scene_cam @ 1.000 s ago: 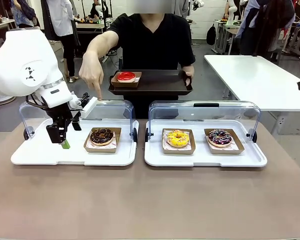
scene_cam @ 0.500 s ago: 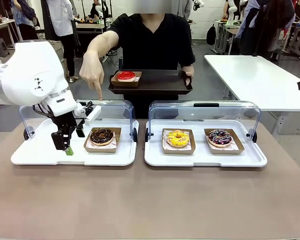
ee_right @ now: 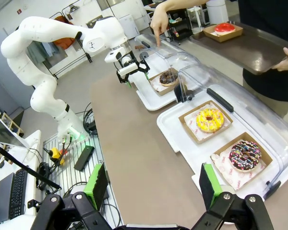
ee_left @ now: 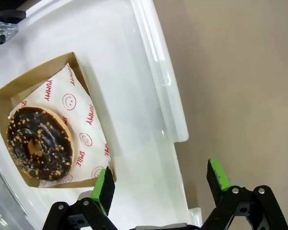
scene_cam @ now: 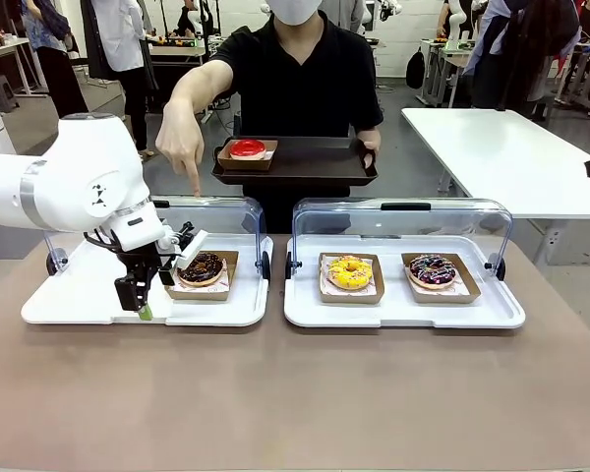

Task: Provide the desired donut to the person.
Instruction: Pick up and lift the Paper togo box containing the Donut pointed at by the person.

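The chocolate donut (scene_cam: 201, 265) that the person's hand (scene_cam: 180, 146) points at lies untouched in its cardboard box (scene_cam: 208, 292) on the white display tray (scene_cam: 69, 300), the left gripper (scene_cam: 138, 305) hanging open and empty just beside it and the right gripper (ee_right: 153, 182) open well apart, so grasp and handover both remain.

Tally on and over the table
Four donuts (scene_cam: 201, 265) (scene_cam: 349, 271) (scene_cam: 432, 269) (scene_cam: 247, 149); four paper boxes (scene_cam: 211, 293) (scene_cam: 350, 298) (scene_cam: 442, 296) (scene_cam: 228, 165); two lidded display trays (scene_cam: 79, 305) (scene_cam: 403, 313); one dark serving tray (scene_cam: 315, 162).

Brown table (scene_cam: 295, 393); on far half, two white trays side by side, narrow gap between: left tray (scene_cam: 69, 303), right tray (scene_cam: 393, 314).
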Action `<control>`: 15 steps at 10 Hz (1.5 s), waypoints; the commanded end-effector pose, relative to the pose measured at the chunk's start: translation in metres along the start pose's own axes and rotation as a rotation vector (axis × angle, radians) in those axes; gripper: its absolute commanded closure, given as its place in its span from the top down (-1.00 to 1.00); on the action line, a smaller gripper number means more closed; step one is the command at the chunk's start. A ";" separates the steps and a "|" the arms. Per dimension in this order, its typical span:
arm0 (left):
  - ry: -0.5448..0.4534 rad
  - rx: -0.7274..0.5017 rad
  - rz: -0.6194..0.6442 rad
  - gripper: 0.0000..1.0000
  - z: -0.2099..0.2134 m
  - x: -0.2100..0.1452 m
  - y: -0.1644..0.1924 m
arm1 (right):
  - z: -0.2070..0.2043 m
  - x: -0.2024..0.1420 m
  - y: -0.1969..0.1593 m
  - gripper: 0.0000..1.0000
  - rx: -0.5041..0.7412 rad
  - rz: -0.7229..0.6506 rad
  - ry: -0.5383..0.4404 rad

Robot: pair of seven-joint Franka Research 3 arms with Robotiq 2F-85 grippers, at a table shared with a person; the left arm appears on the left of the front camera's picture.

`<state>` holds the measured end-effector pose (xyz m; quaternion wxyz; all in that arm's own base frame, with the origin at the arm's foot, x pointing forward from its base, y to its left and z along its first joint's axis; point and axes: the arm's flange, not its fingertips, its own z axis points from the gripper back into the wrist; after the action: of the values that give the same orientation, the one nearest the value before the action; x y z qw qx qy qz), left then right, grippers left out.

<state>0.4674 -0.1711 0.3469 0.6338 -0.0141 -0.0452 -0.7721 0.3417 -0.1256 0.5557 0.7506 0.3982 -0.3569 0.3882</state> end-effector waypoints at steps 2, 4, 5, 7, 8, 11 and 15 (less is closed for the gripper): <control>0.035 0.029 -0.007 1.00 0.001 0.005 0.013 | 0.000 0.001 -0.002 1.00 0.009 0.007 -0.022; 0.042 0.026 0.006 1.00 -0.008 0.004 0.015 | 0.000 0.001 -0.002 1.00 0.009 0.007 -0.022; 0.044 0.024 0.008 1.00 -0.009 0.004 0.019 | 0.000 0.001 -0.002 1.00 0.009 0.007 -0.022; 0.048 0.021 0.014 1.00 -0.012 0.003 0.027 | 0.000 0.001 -0.002 1.00 0.009 0.007 -0.022; 0.042 0.031 0.021 1.00 -0.016 0.002 0.029 | 0.000 0.001 -0.002 1.00 0.009 0.007 -0.022; 0.045 0.019 0.009 -0.54 -0.019 0.002 0.037 | 0.000 0.001 -0.002 1.00 0.009 0.007 -0.022; 0.043 0.007 0.015 -1.00 -0.021 0.002 0.039 | 0.000 0.001 -0.002 1.00 0.009 0.007 -0.022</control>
<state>0.5011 -0.1794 0.3276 0.6332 -0.0078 -0.0440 -0.7727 0.3417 -0.1256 0.5557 0.7506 0.3982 -0.3569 0.3882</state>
